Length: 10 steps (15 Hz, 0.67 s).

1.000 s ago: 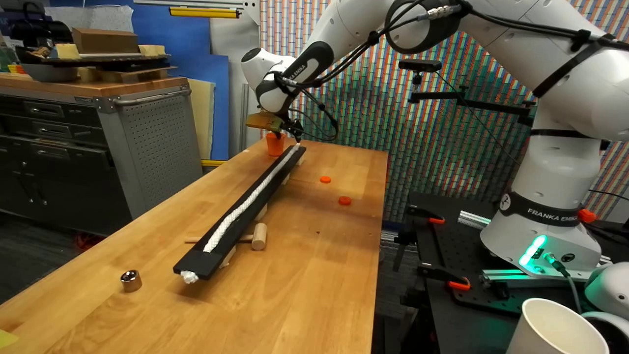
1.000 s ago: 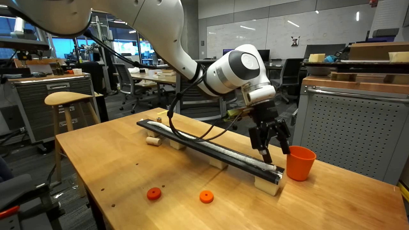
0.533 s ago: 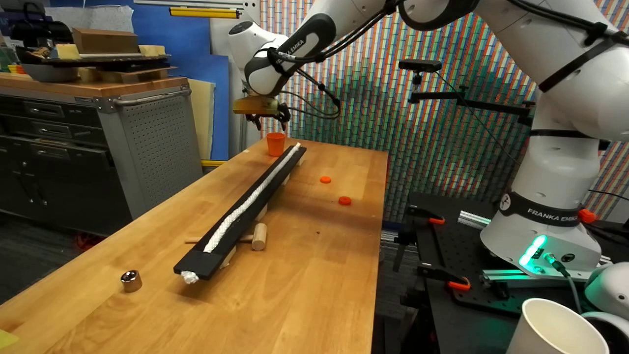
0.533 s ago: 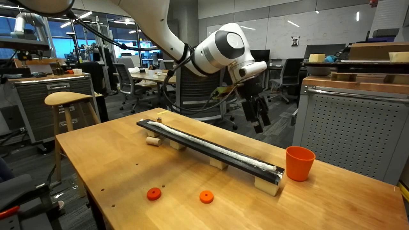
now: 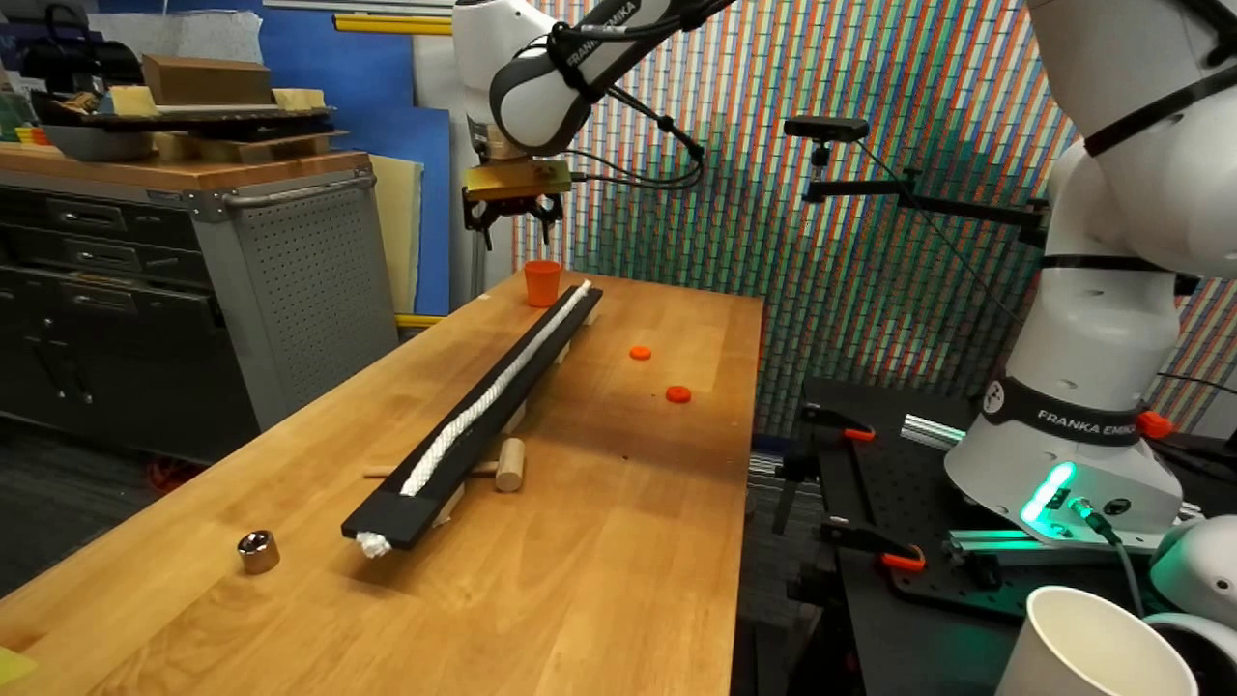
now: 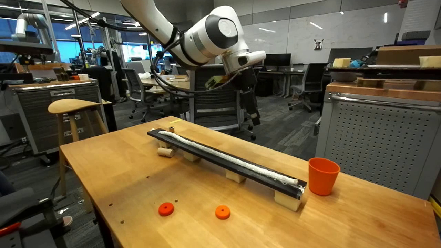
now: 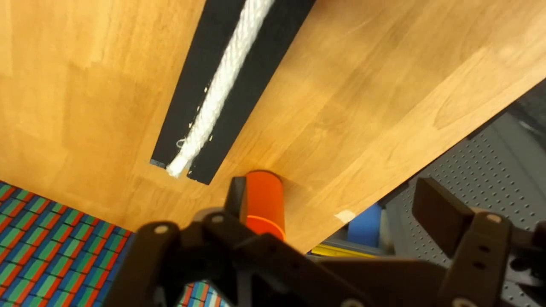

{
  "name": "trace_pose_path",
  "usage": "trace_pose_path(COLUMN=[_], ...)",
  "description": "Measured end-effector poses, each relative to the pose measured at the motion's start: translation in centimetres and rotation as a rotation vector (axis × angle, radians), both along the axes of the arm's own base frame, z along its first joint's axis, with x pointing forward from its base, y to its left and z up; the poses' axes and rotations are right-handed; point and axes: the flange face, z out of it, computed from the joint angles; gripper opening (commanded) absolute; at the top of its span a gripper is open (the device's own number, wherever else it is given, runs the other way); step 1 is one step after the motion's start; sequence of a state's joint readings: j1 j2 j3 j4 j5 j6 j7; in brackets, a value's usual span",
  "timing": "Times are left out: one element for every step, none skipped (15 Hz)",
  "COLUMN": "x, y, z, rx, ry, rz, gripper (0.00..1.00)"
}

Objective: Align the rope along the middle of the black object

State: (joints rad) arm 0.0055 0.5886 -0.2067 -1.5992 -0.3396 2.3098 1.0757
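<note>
Since the earlier frame it is the pincer (image 5: 517, 242) that shifts: from low by the end of the rope (image 7: 221, 85), next to the orange cup (image 6: 323, 176), it goes up well clear of the bench (image 6: 137, 179), while rope and cup keep their places. The rope lies lengthwise on top of the black bar (image 7: 247, 91), which rests on pale blocks (image 6: 235, 176), and its frayed tip reaches the bar's end near the cup. Most of the task looks done: in the wrist view that stretch runs close to the bar's middle. What is left seems small; in both exterior views the rope appears to bow slightly toward the edge away from the orange discs (image 6: 222, 212), so a light nudge there may be called for. At the opposite end a white tuft (image 5: 373, 545) pokes out past the bar (whether it belongs to the rope, I cannot tell). The pincer's jaws stand wide apart, holding nothing, and it touches neither rope, bar nor cup; the cup merely shows behind one jaw in the wrist view
</note>
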Motion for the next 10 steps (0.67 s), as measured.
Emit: trace_pose_path(x=[-0.8, -1.6, -2.5, -3.3, -4.2, -5.0, -5.9, -6.6, -7.0, -7.0], y=[0.7, 1.4, 2.0, 2.5, 3.0, 3.4, 3.7, 3.8, 3.8, 3.7], z=[0.4, 0.8, 1.3, 1.8, 2.5, 3.2, 4.0, 4.6, 5.2, 5.2], rx=[0.016, 0.032, 0.054, 0.077, 0.103, 0.129, 0.154, 0.177, 0.182, 0.182], ry=[0.008, 0.015, 0.027, 0.039, 0.050, 0.059, 0.070, 0.081, 0.081, 0.080], rz=[0.047, 0.092, 0.135, 0.176, 0.219, 0.262, 0.308, 0.351, 0.360, 0.359], gripper=[1.00, 1.00, 1.00, 1.00, 1.00, 1.00, 1.00, 1.00, 1.00, 1.00])
